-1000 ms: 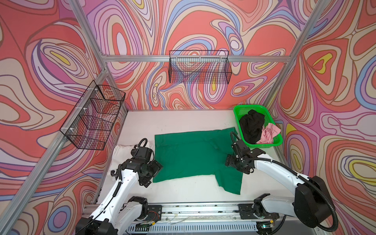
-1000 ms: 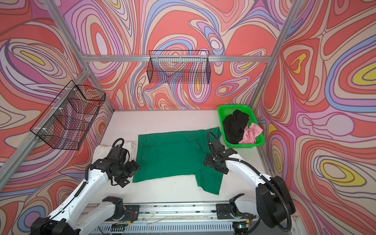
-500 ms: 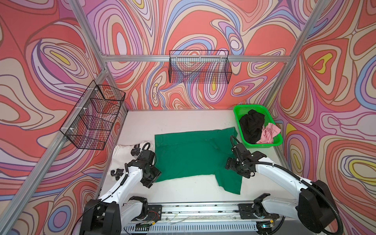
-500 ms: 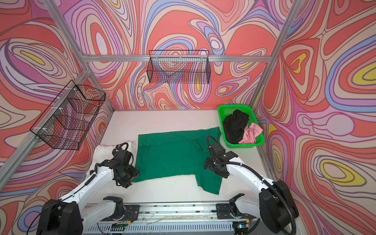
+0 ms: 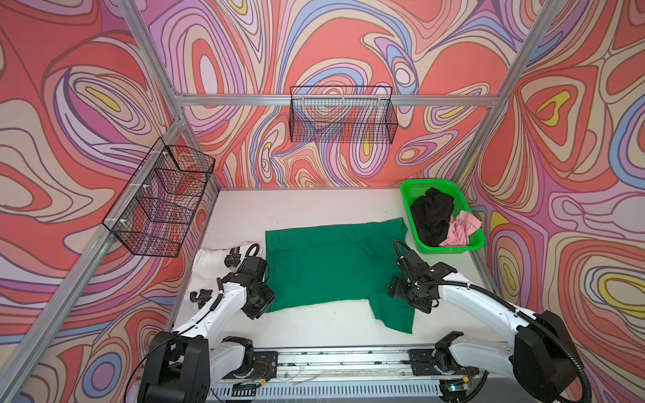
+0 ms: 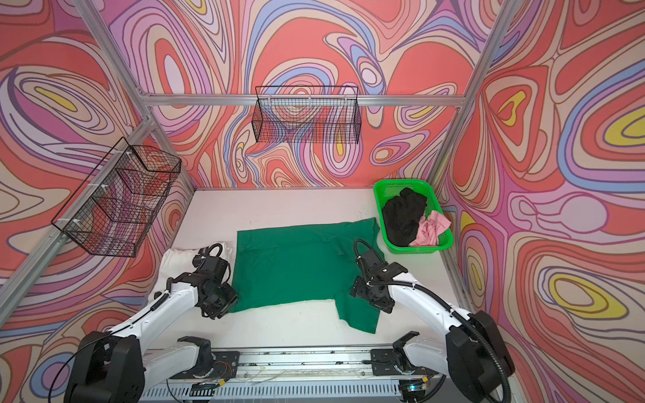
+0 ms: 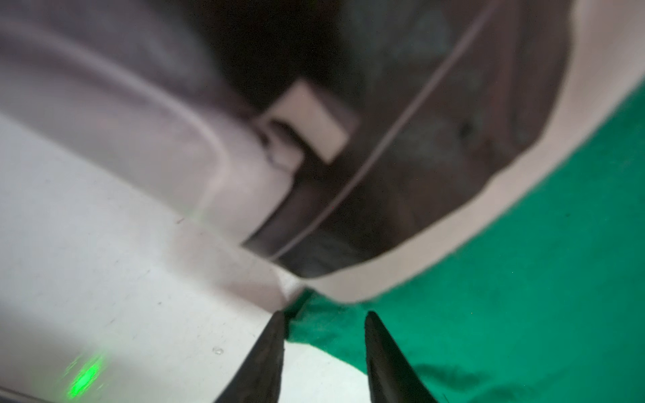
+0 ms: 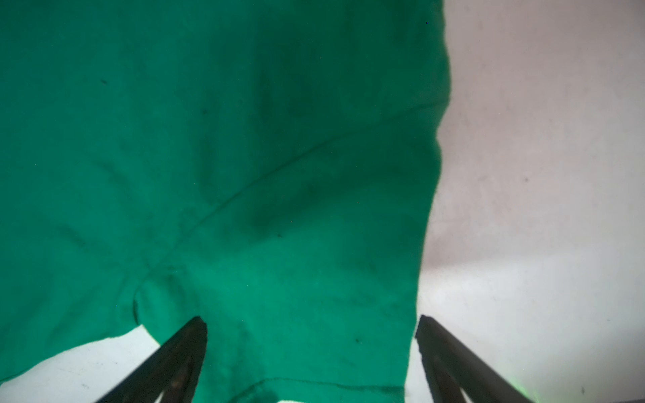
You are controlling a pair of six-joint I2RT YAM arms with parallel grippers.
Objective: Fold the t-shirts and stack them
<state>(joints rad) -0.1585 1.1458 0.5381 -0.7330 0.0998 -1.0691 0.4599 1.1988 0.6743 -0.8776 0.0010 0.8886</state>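
While the green t-shirt [image 5: 324, 265] lies flat, a basket [image 5: 453, 248] sits near.

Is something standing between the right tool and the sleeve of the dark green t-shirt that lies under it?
Nothing visible does. In the right wrist view the right tool is open, and the sleeve of the dark green t-shirt lies directly between its fingers. Only the white table shows beside the sleeve.

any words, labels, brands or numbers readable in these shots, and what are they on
None: no text can be read in any view.
In the left wrist view, a white patch that might be a label: too blurred to read.
In both top views, the dark green t-shirt and green basket: no print or label shows.
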